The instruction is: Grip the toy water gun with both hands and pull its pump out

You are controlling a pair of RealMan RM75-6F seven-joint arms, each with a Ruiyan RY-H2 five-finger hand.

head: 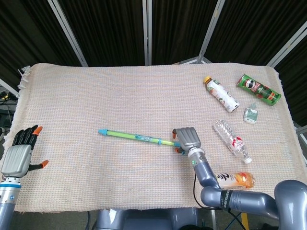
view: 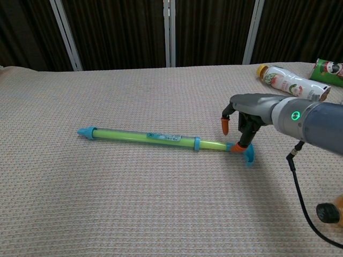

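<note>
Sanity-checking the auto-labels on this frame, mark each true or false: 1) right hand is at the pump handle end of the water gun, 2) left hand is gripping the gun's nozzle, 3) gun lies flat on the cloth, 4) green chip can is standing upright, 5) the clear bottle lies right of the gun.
1) True: the right hand is over the T-handle of the water gun, one fingertip touching it.
2) False: the left hand is at the table's left edge, holding nothing.
3) True: it lies flat on the cloth.
4) False: the green chip can lies on its side.
5) True: the clear bottle lies there.
</note>
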